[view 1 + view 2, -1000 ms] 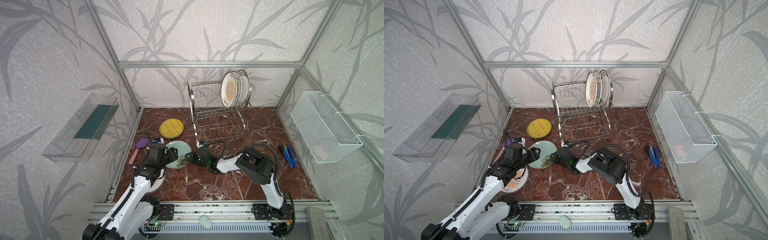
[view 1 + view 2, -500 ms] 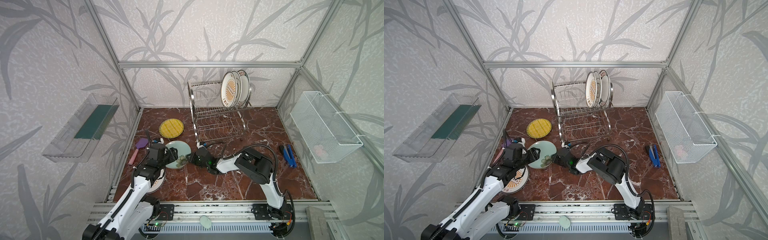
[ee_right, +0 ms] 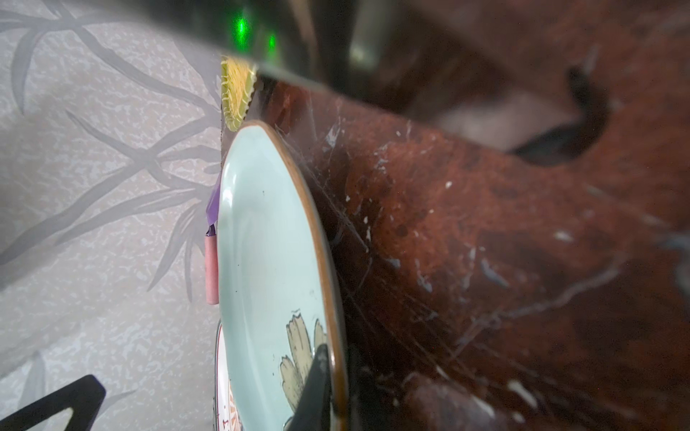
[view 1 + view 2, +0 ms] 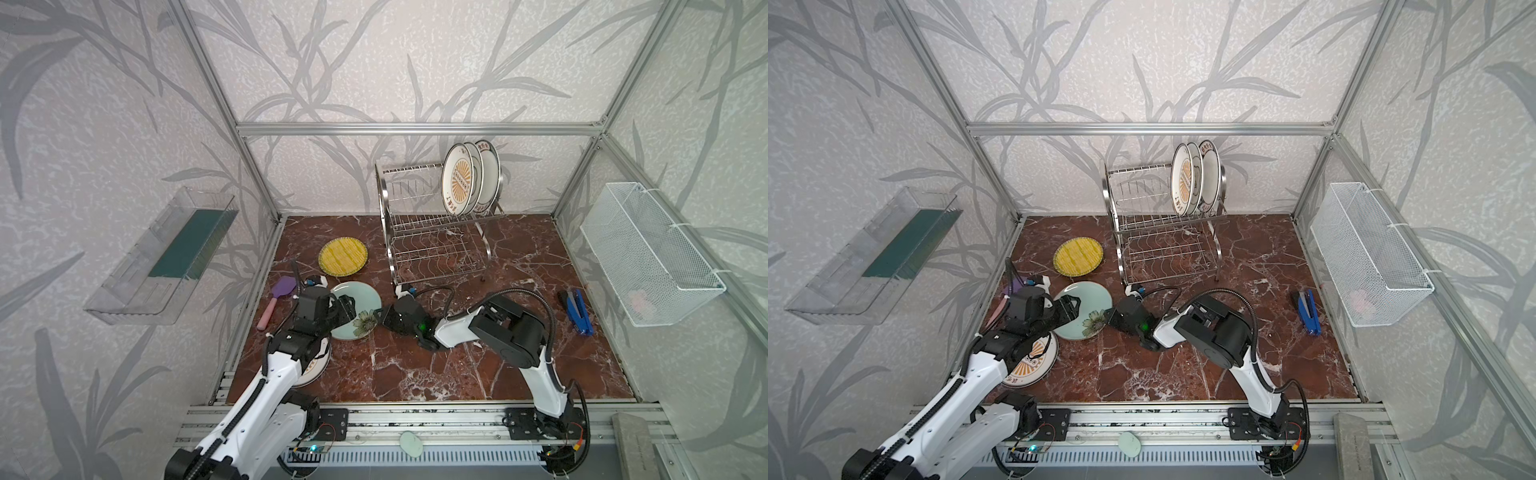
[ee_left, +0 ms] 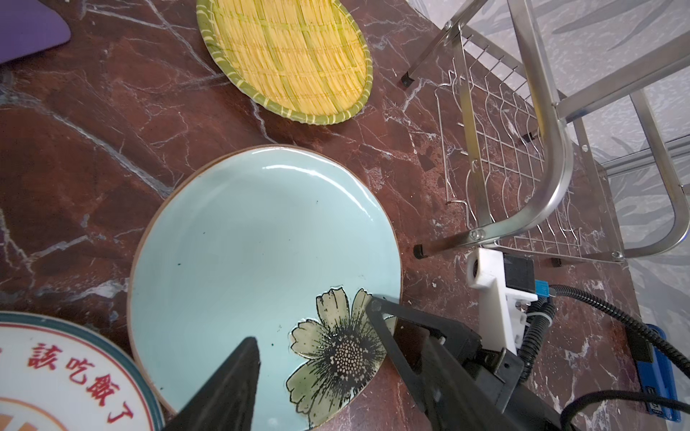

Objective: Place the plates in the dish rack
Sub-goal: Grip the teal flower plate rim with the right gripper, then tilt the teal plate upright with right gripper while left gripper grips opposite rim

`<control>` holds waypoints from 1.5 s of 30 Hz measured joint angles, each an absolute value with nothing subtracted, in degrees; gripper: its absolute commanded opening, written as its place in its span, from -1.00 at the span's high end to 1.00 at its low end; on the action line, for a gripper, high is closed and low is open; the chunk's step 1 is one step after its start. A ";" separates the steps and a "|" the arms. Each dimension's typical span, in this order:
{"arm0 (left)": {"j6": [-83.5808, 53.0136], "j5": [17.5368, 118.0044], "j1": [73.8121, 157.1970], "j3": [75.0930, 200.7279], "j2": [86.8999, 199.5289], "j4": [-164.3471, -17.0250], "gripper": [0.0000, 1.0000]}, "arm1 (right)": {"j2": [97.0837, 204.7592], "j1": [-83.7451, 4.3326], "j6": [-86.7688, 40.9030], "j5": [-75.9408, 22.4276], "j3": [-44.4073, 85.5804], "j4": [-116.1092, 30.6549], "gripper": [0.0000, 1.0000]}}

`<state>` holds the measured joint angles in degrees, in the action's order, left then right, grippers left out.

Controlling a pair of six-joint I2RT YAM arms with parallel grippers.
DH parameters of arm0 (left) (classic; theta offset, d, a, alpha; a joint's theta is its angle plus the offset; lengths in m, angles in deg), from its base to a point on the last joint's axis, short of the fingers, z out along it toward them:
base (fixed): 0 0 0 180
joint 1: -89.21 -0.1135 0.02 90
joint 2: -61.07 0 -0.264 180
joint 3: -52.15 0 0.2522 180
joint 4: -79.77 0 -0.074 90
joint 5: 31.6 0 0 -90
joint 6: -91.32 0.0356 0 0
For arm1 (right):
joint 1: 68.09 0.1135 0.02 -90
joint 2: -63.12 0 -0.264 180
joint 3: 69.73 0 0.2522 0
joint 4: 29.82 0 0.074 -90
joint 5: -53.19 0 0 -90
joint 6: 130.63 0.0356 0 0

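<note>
Looking in from the front rail, a sunburst plate (image 4: 1030, 365) lies flat under the left arm. Just beyond it the left gripper (image 4: 349, 311) hangs over the teal plate (image 5: 261, 242), jaws apart and holding nothing. From the other side the right gripper (image 4: 379, 318) pinches that plate's rim at the painted flower; whether the edge is off the table (image 4: 415, 365) I can't tell. Farther back the yellow plate (image 4: 343, 262) lies flat beside the rack (image 4: 428, 220). Three plates (image 4: 459, 183) stand upright at the right end of its upper shelf.
</note>
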<state>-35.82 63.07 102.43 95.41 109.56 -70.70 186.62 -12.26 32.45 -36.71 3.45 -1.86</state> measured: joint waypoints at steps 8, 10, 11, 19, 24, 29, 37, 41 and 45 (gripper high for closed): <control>-35.78 63.04 102.38 95.45 108.97 -70.41 -0.34 | 185.01 -12.26 31.24 -36.75 1.88 -1.86 1.00; -35.76 63.04 102.38 95.62 108.71 -70.17 -0.34 | 184.44 -12.26 30.65 -36.78 1.33 -1.91 1.00; -35.76 63.04 102.38 95.78 108.62 -69.98 -0.34 | 184.09 -12.26 30.37 -36.82 1.03 -1.99 1.00; -35.76 63.04 102.38 96.80 107.07 -68.66 -0.34 | 181.79 -12.15 28.53 -37.87 -0.81 -2.85 1.00; -35.74 63.04 102.38 96.96 105.85 -67.26 -0.34 | 180.90 -11.97 28.05 -38.28 -1.82 -2.98 1.00; -35.74 62.78 102.38 98.09 104.60 -66.19 -0.34 | 179.39 -11.93 27.16 -38.92 -3.13 -3.26 1.00; -35.69 61.71 102.38 98.58 102.92 -64.49 -0.35 | 175.50 -11.88 25.28 -40.01 -5.95 -5.23 1.00; -35.69 61.49 102.38 98.58 102.92 -64.05 -0.35 | 173.97 -11.88 24.16 -40.21 -6.47 -6.54 1.00; -35.69 61.49 102.38 98.58 102.92 -63.99 -0.35 | 172.39 -11.88 23.35 -39.92 -6.84 -8.31 1.00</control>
<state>-35.69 61.49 102.38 98.58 102.92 -63.99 172.39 -11.88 23.35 -39.92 -6.84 -8.31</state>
